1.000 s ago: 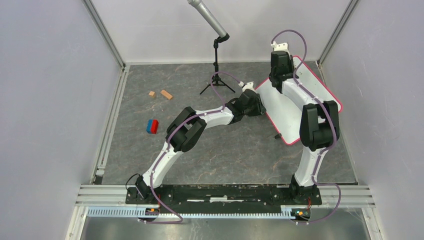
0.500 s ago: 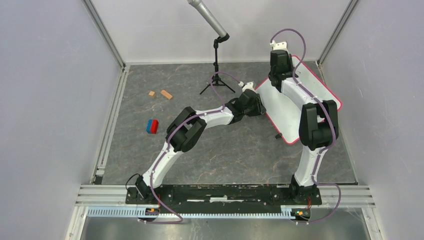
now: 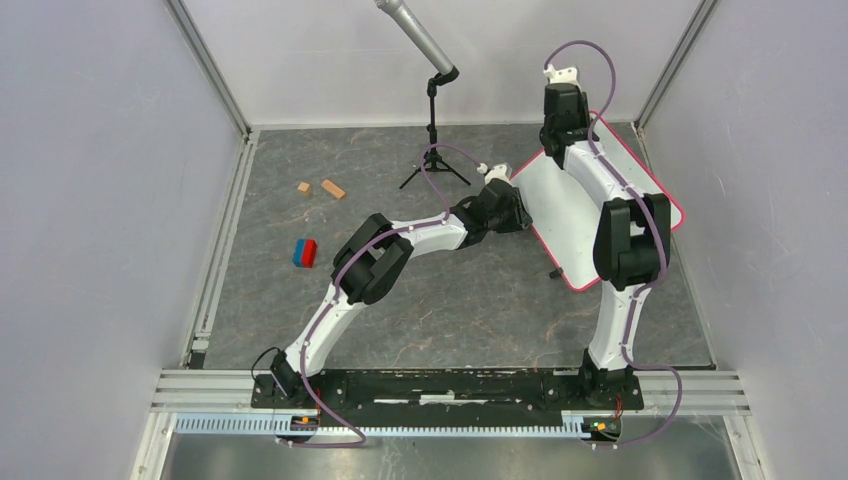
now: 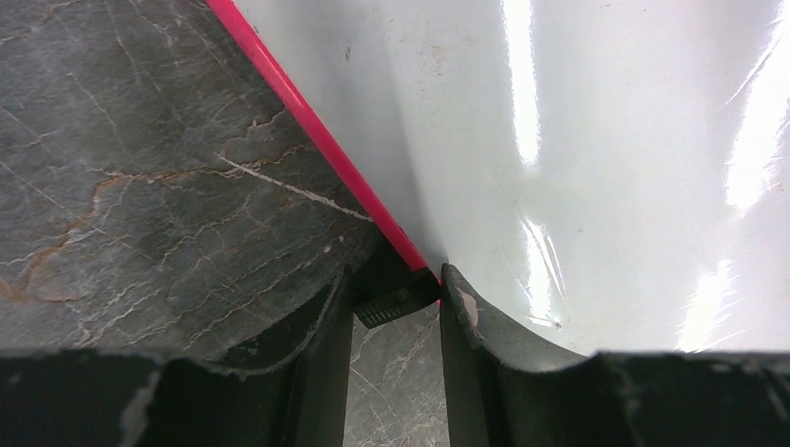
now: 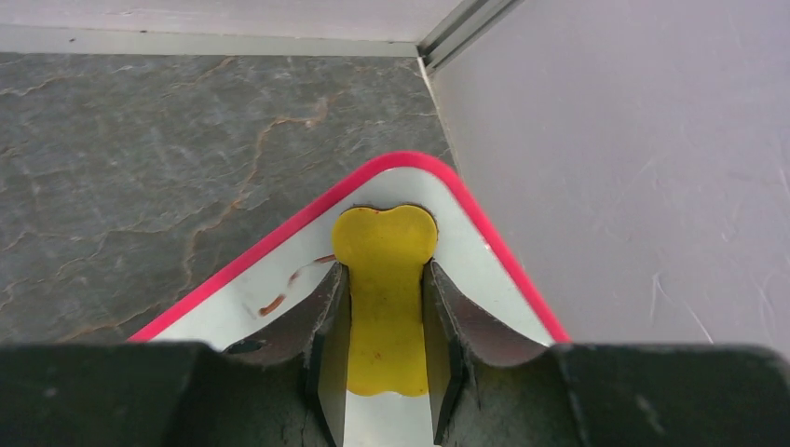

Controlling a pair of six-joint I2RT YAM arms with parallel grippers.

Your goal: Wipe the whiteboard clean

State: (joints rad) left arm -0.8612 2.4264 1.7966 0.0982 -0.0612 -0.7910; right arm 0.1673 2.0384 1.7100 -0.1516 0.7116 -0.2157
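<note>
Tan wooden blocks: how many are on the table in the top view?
2. The small tan block and the longer tan block lie close together, far left, beyond the red-and-blue block. Others may be hidden.

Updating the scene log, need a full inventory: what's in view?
whiteboard: 1, white with pink-red rim, far right of table
red marks: a few, near the board's far corner
yellow bone-shaped piece: 1, yellow, on the board's far corner
microphone on tripod: 1, grey and black, far centre
wooden blocks: 2, tan, far left
two-colour block: 1, blue and red, left
table: 1, grey marbled
left gripper: 1, black, shut on the board's left rim
right gripper: 1, black, shut on the yellow piece
</note>
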